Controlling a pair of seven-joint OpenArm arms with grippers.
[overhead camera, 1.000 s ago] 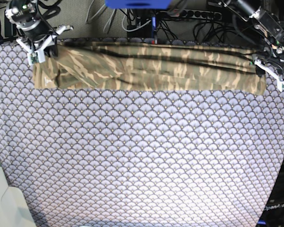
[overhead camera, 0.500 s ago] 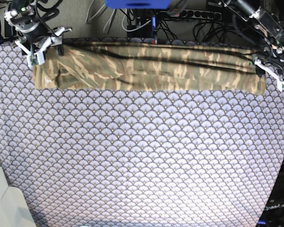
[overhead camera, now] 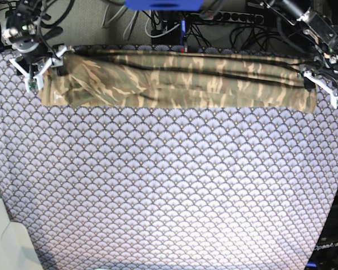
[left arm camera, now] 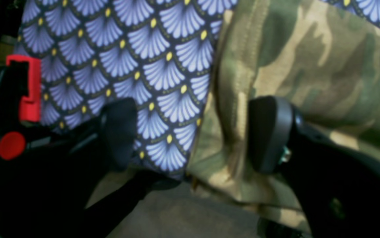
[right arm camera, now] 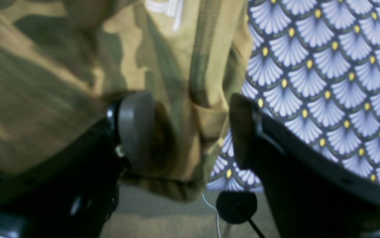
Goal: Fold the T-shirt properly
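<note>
The camouflage T-shirt [overhead camera: 174, 81] lies as a long folded strip along the far edge of the table. My right gripper [overhead camera: 44, 68] is at the strip's left end. In the right wrist view it [right arm camera: 190, 132] is open, with the shirt's corner [right arm camera: 206, 119] between its fingers [right arm camera: 137, 129]. My left gripper [overhead camera: 325, 90] is at the strip's right end. In the left wrist view it [left arm camera: 193, 135] is open, straddling the shirt's edge [left arm camera: 229, 109], with one finger [left arm camera: 269, 132] over the cloth and the other over the tablecloth.
The lavender fan-scale tablecloth [overhead camera: 169, 185] covers the table. Cables and a power strip [overhead camera: 231, 22] lie behind the far edge. A red clamp part [left arm camera: 24, 89] sits at the table's corner. A white object [overhead camera: 3, 236] is at the front left.
My right gripper has moved left and towards the front along the shirt's left end, towards its near corner. The left gripper and the shirt have stayed in place.
</note>
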